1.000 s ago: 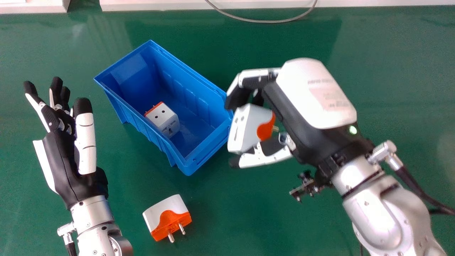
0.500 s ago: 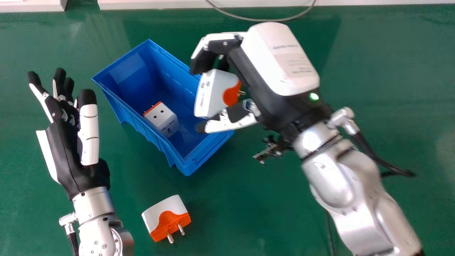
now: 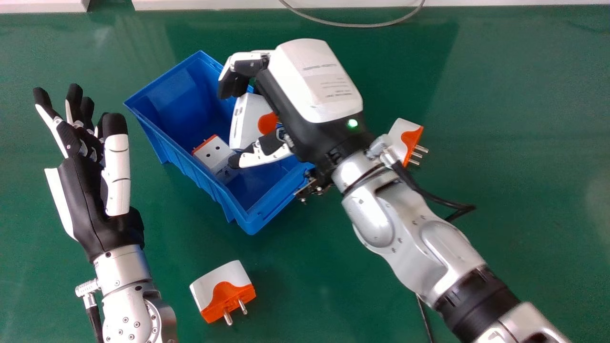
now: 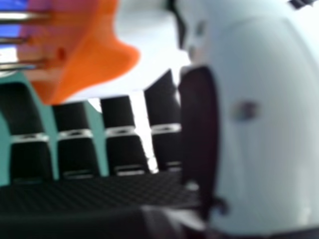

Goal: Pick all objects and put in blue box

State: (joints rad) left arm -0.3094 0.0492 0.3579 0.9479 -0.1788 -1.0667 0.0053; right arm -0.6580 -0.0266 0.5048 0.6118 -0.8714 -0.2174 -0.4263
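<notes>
In the head view my right hand (image 3: 310, 90) is over the blue box (image 3: 174, 157), curled round a white and orange plug adapter (image 3: 245, 121). The right hand view has that adapter (image 4: 99, 55) between the thumb and the fingers (image 4: 119, 134), its metal pins showing. Another adapter (image 3: 214, 156) lies inside the box. A third adapter (image 3: 224, 290) rests on the green table near the front, pins toward me. One more adapter (image 3: 402, 138) lies right of the box, partly behind my right wrist. At the left, my left hand (image 3: 88, 190) is open and holds nothing.
The green table (image 3: 514, 143) surrounds the box. A grey cable (image 3: 352, 25) curves along the table's far side, by a white edge (image 3: 500, 2). My right forearm crosses the table from the lower right corner.
My right hand has moved left with its adapter, from the box's right side to over the box. The adapter right of the box has come into view. My left hand has shifted slightly toward the far side.
</notes>
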